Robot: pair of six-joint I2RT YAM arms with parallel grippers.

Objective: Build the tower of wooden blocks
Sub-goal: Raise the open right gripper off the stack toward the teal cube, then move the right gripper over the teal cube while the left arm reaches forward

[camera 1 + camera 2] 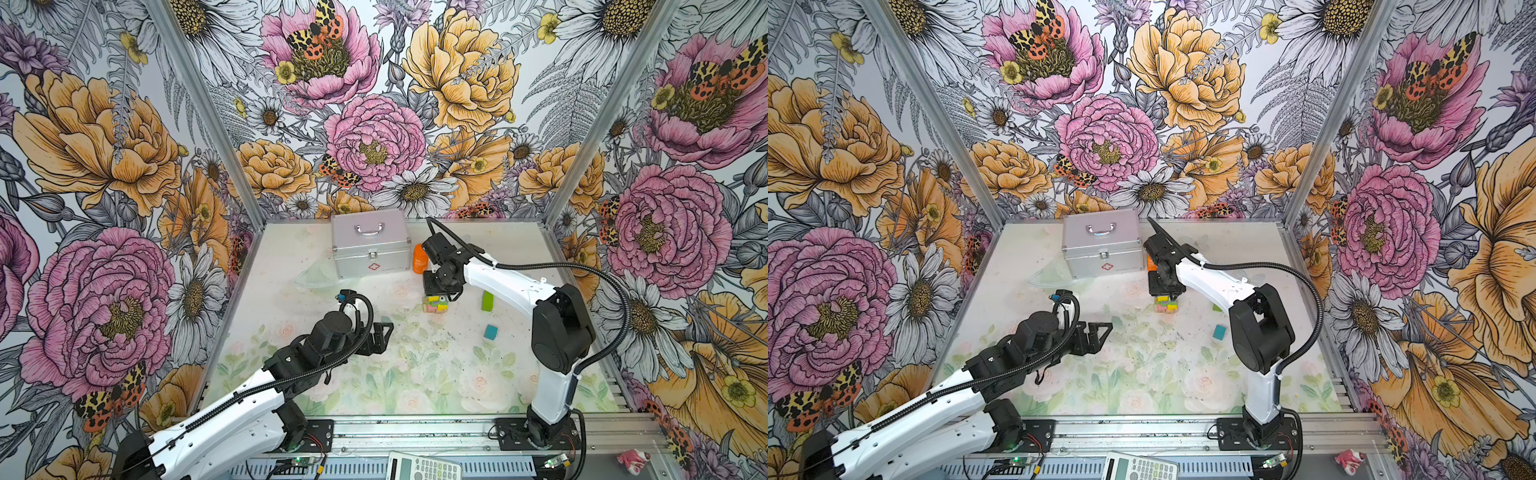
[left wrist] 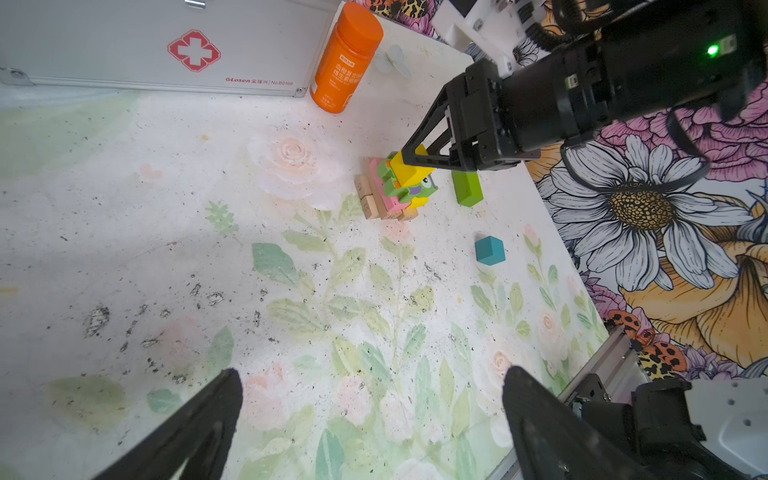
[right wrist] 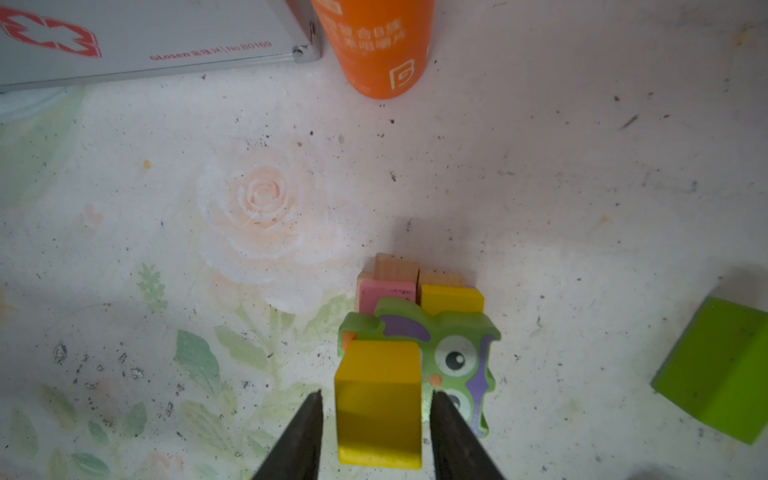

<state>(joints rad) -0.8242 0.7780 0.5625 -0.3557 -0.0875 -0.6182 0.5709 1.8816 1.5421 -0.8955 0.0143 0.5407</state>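
Right pincer (image 3: 376, 401) brackets the yellow cube (image 3: 376, 370) with its jaws narrowly parted: a sliver of gap shows on each side in the right wrist view, so I judge the cube rests by its own weight rather than in a grip. That cube tops the tower (image 2: 395, 187), which stands on the table (image 2: 166, 208) a little in front of the orange bottle (image 2: 345, 58) and the silver case (image 2: 124, 41). Under the cube lies the green owl-faced piece (image 3: 457, 357), then a pink plank (image 3: 384, 295) and a yellow bar (image 3: 451, 297) side by side, then tan planks (image 3: 395, 266) at the base. The cube sits toward one side of the owl, not centred

Placing the cube looks like the step in hand, near its end. Two blocks are loose: a green bar (image 2: 467, 189) just beside the tower and a teal cube (image 2: 490, 250) farther off. Next the pincer should lift straight up, jaws clear of the cube's sides, since any sideways drag could tip the stack, then go for the green bar

Meanwhile the left pincer (image 1: 380, 334) hangs wide open above bare table, well apart from the tower
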